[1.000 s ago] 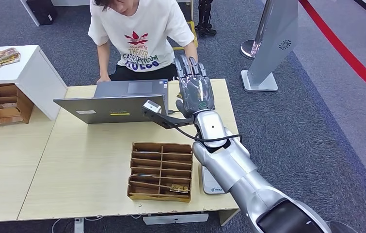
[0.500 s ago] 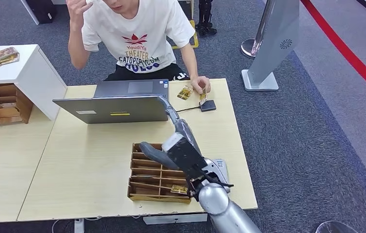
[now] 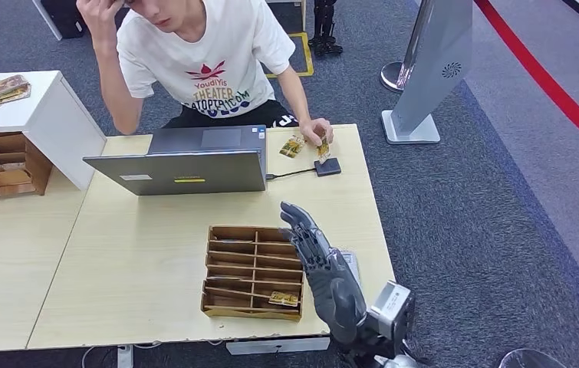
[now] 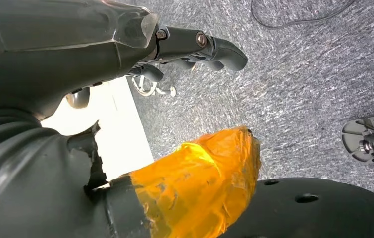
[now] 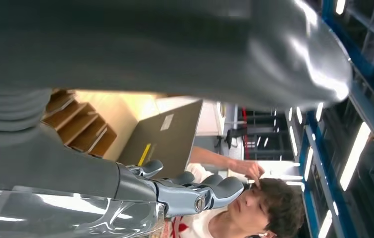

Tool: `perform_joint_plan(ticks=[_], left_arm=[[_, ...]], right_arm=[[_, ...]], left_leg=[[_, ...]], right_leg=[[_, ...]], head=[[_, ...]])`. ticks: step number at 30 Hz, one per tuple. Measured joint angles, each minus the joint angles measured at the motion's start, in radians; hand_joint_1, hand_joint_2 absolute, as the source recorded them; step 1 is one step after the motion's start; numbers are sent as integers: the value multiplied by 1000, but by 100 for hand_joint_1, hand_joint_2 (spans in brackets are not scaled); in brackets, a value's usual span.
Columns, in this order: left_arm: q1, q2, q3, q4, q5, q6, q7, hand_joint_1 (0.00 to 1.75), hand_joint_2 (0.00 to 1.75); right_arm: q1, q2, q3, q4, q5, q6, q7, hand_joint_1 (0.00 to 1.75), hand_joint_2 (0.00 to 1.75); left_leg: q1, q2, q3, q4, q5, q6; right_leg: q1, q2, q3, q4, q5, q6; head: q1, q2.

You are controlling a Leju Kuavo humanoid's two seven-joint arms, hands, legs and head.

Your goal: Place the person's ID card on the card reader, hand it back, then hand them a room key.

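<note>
Head view: the right robot hand (image 3: 324,272) stands at the near edge of the counter (image 3: 140,261), fingers spread and holding nothing, beside the wooden tray (image 3: 254,270) of slots. One room key (image 3: 284,297) lies in the tray's near row. The card reader (image 3: 350,264) is in plain view beside the laptop. At the far edge a person's hand (image 3: 317,132) holds a card (image 3: 322,149); another card (image 3: 292,146) lies just beside it, near the laptop (image 3: 186,161). Reaching into the narrow slot with spread fingers could push the tray or miss the key. The shirt reads "THEATER".

Left wrist view: the left robot hand (image 4: 175,49) hangs over carpet, fingers extended, nothing in it.

Right wrist view: the right robot hand's fingers (image 5: 194,191) are extended and bare; the laptop's stickers are unreadable.
</note>
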Motion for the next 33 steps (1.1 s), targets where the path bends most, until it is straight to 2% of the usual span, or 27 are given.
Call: perform_joint_plan(ticks=[9,33], left_arm=[[3,1,3,0,14,8,0,0,0],[7,1,15,0,27,10,0,0,0]], right_arm=[[40,-36,-31,-16,-75,87,-10,0,0],[60,-59,-41,-13,-76,128,-9,0,0]], left_leg=[[0,0,0,0,0,0],[0,0,0,0,0,0]], right_leg=[[0,0,0,0,0,0],[0,0,0,0,0,0]], head=[[0,0],[0,0]])
